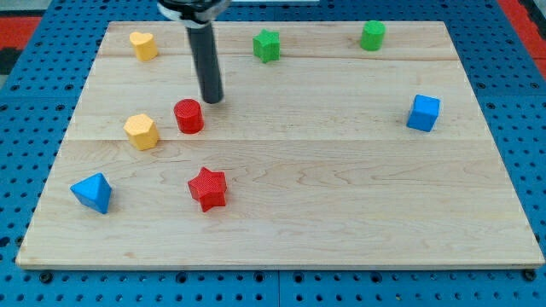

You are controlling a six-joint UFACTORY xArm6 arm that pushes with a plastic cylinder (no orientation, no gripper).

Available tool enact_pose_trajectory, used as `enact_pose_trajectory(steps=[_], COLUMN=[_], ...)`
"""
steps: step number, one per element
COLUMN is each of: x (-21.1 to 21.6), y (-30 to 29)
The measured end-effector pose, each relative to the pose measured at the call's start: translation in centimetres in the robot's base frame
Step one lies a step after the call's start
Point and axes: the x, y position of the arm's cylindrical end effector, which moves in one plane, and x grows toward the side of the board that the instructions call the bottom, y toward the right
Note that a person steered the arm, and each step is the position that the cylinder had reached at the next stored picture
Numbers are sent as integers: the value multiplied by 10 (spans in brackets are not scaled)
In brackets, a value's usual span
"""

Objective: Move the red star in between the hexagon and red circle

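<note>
My tip (212, 100) sits just right of the red circle (188, 116), seemingly apart; red star (207, 188) nearer, yellow hexagon (141, 131) left; no fingers here.

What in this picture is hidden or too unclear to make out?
- Arm above the rod: cut off by the view's top edge; only the rod down to my tip shows.
- The board directly behind the rod: hidden by it.
- Pincer: none visible.
</note>
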Motion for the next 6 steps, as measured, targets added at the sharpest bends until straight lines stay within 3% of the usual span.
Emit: enact_pose_trajectory(steps=[2, 4, 6], x=[194, 206, 192], y=[29, -6, -77])
